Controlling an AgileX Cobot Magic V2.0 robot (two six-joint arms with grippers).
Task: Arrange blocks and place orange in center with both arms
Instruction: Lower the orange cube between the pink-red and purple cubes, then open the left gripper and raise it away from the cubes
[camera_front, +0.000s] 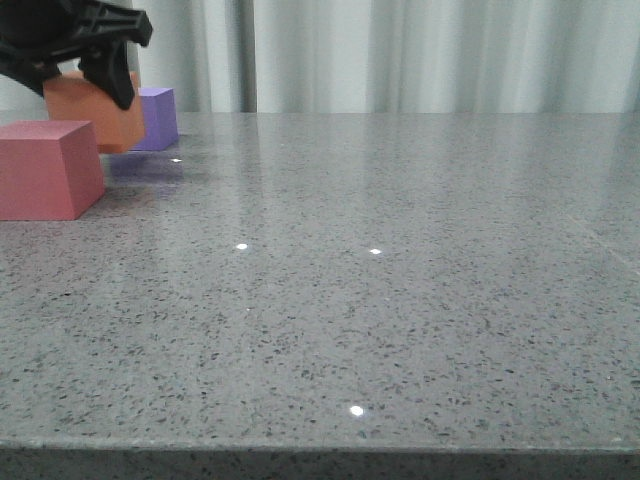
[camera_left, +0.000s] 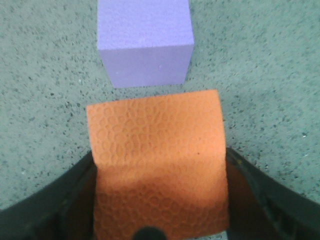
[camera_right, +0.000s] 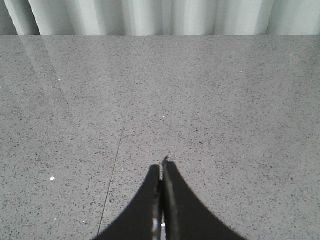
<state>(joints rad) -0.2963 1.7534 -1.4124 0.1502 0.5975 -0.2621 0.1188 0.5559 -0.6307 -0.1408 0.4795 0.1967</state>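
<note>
At the upper left of the front frame, the left tool (camera_front: 85, 70) pinches the orange cube (camera_front: 100, 115), held between the red cube (camera_front: 45, 170) and purple cube (camera_front: 157, 118), probably to set it centrally. The right tool (camera_right: 161, 172) is pressed together over bare surface (camera_right: 225, 100).

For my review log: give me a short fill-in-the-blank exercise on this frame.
1. The left gripper is shut on the ____ cube.
2. The right gripper holds ____.
3. Nearest the camera in the front view sits the ____ cube.
4. Behind the held cube stands the ____ cube.

Missing: orange; nothing; red-pink; purple
</note>
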